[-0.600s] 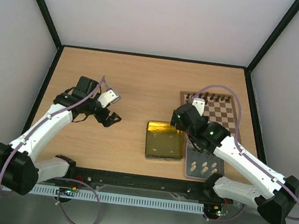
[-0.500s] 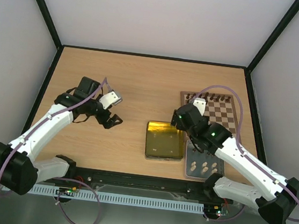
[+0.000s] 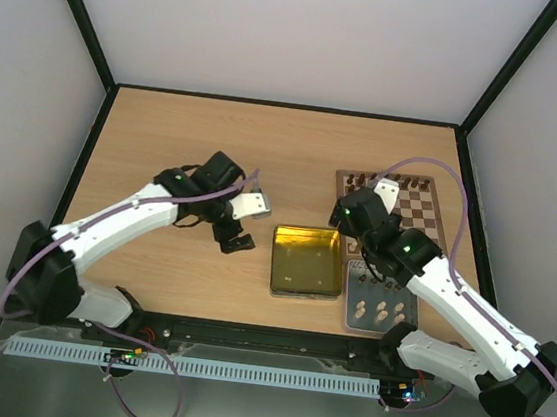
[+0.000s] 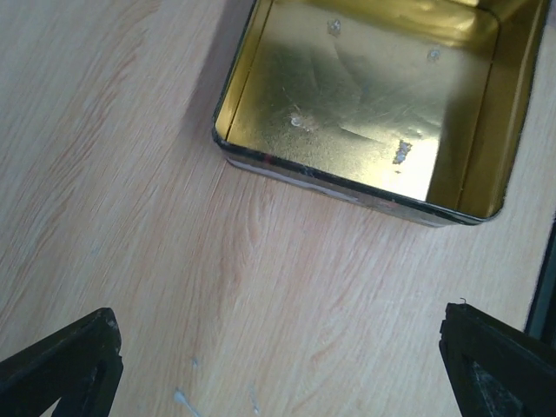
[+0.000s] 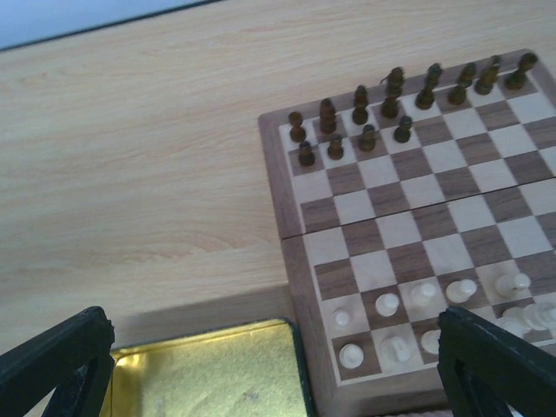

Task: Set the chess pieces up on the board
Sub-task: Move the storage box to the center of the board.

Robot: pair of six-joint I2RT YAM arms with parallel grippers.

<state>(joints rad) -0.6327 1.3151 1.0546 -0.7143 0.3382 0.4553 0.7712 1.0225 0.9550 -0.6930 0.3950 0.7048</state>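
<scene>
Lately changed: set against the top view of half a second back, the left pincer (image 3: 237, 243) has swung from the left-centre of the frame to the middle, just left of the tin (image 3: 304, 294). The right pincer (image 5: 278, 369) has crept a little up-frame, toward the board (image 5: 276, 174).
Left grip: fingers spread wide, nothing between them. Its wrist view gives me only bare table (image 4: 130, 217) and the tin's open inside, where I see no pieces.
Right grip: likewise wide and empty, hanging over the board's lower-left corner and the tin's upper edge.
Board, place: right-centre of the top view, flat on the table, just up-frame of the tray (image 3: 349, 322).
Dark pieces (image 5: 360, 102): a back row along the board's upper edge in the right wrist view, with a few pawns in front at the left. The other pawn squares are bare.
Pale pieces, on board (image 5: 423, 294): several on the lower ranks, lower right of the right wrist view. I cannot tell whether each sits true on its square.
Pale pieces, off board (image 3: 380, 311): a few on the tray, lower right of the top view.
Meaning for the task: I judge the set-up part done, with neither arm carrying anything. The left hangs open beside a tin that offers nothing, so the tray's stock looks the likelier source for the next pick.
</scene>
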